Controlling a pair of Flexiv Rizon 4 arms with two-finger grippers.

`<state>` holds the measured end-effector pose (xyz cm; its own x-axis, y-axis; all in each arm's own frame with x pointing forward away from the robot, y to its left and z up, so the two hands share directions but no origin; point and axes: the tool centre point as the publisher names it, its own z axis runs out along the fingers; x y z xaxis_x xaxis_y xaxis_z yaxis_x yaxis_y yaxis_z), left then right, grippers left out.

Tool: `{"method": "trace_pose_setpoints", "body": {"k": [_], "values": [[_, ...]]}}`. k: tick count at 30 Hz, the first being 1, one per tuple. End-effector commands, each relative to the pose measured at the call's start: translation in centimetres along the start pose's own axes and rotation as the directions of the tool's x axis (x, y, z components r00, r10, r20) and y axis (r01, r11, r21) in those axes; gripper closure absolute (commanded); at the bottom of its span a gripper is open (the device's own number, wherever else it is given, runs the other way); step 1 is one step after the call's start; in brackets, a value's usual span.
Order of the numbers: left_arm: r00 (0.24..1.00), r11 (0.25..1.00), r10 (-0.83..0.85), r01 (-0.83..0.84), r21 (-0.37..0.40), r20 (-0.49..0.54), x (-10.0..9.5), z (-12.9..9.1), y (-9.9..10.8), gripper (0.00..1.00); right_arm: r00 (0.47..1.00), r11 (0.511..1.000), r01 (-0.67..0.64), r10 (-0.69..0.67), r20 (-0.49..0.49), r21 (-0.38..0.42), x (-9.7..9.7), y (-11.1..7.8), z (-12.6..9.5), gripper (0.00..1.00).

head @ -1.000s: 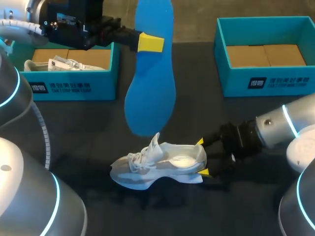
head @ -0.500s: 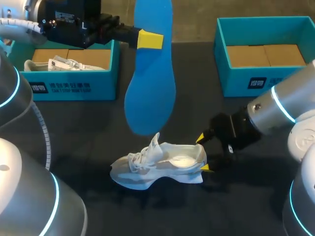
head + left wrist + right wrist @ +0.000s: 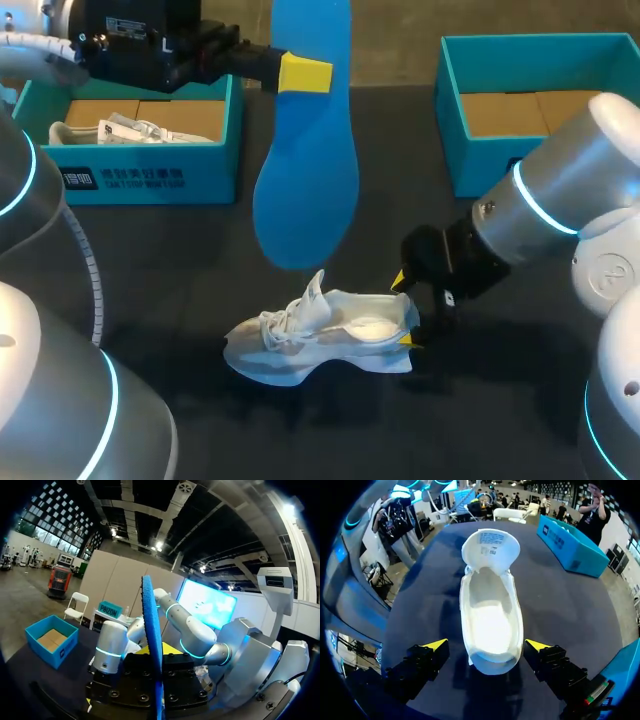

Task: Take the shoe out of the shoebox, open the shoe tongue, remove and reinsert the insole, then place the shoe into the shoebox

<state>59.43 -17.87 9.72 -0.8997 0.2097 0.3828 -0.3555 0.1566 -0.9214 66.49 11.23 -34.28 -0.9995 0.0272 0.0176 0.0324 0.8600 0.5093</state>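
Low in the middle of the head view, the shoe (image 3: 325, 335) lies on its sole on the dark surface (image 3: 200, 260), toe toward the left and heel toward the right. My right claw (image 3: 402, 310) sits at that heel, spread wide with one yellow tip on each side. In the right wrist view the heel lies between the fingers (image 3: 427, 662) with a gap on both sides, so nothing is gripped.

The shoe is white with white laces. Its tongue (image 3: 489, 545) is pulled up and forward, and the inside is bare and bright.

At the top centre of the head view my left claw (image 3: 308, 75) is clamped on the blue insole (image 3: 305, 190), which hangs upright above the shoe and clear of it. In the left wrist view the insole shows edge-on, running straight out from the claw.

A printed label sits on the inner face of the tongue, too small for me to read. The left shoebox (image 3: 140, 170), at upper left, and the right shoebox (image 3: 540, 150), at upper right, are both teal, and each has a black label and dark print on its front wall. The left one holds something white, and the right one shows a brown cardboard floor.
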Motion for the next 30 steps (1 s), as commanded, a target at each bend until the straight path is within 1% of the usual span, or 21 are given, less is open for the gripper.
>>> {"method": "trace_pose_setpoints", "body": {"k": [1, 3, 6, 13, 20, 30], "values": [[1.0, 1.0, 0.001, -0.001, -0.003, 0.015, 1.04, -0.22, -0.06, 1.0, 0.999, 0.947, -0.021, 0.01, 0.036, 0.32, 0.4, 0.55, -0.22, 0.0], [1.0, 1.0, 0.001, -0.001, -0.003, 0.015, 1.04, -0.22, -0.06, 1.0, 0.999, 0.937, -0.034, 0.017, 0.051, 0.349, 0.26, 0.5, -0.32, 0.0], [1.0, 1.0, 0.001, -0.001, -0.003, 0.015, 1.04, -0.22, -0.06, 1.0, 0.997, 0.906, -0.06, 0.034, 0.069, 0.418, -0.08, 0.38, -0.4, 0.0], [1.0, 1.0, 0.001, -0.001, -0.003, 0.015, 1.04, -0.22, -0.06, 1.0, 0.998, 0.863, -0.059, 0.041, 0.048, 0.503, -0.39, 0.21, -0.52, 0.0], [1.0, 1.0, 0.001, -0.001, -0.003, 0.015, 1.04, -0.22, -0.06, 1.0, 0.998, 0.849, -0.056, 0.043, 0.036, 0.526, -0.15, 0.03, -0.31, 0.0], [1.0, 1.0, 0.001, -0.001, -0.003, 0.015, 1.04, -0.22, -0.06, 1.0, 0.999, 0.853, -0.045, 0.031, 0.035, 0.519, 0.33, 0.06, -0.09, 0.0]]}}
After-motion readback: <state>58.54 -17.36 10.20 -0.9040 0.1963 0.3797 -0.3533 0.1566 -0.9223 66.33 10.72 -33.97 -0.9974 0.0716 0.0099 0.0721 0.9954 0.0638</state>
